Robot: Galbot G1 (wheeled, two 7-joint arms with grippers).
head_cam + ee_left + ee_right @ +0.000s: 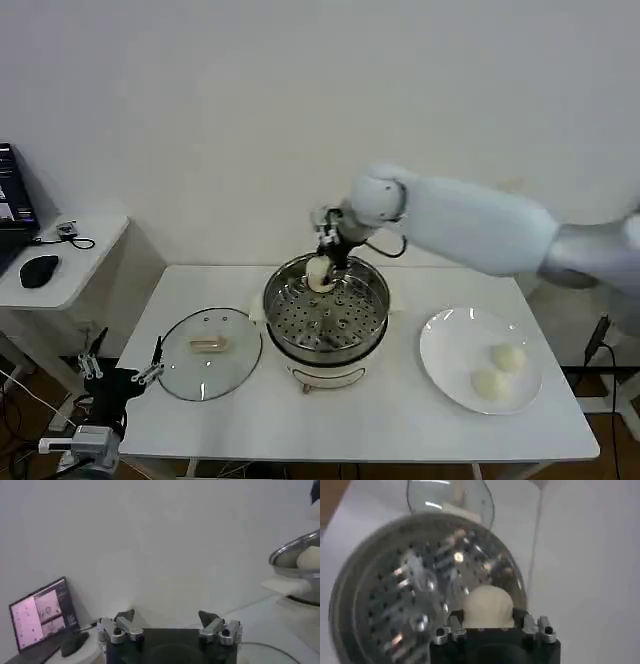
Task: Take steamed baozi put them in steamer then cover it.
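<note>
I see one steamed baozi (319, 275) held between the fingers of the right gripper (328, 262), at the far rim of the steamer (326, 310) and well above it. In the right wrist view the same bun (488, 607) sits between the two fingers, which are closed on it, over the perforated basket (410, 595). The left wrist view shows a rounded white bun (310, 558) inside the steamer's rim. Two further baozi (498, 370) lie touching each other on the white plate (450, 345) to the right of the steamer. The cover (210, 352) lies flat on the white table (400, 420) just left of the steamer, handle up. The left gripper (120, 372) is parked beyond the table's left edge; I note its fingers (122, 625) spread wide and holding nothing.
</note>
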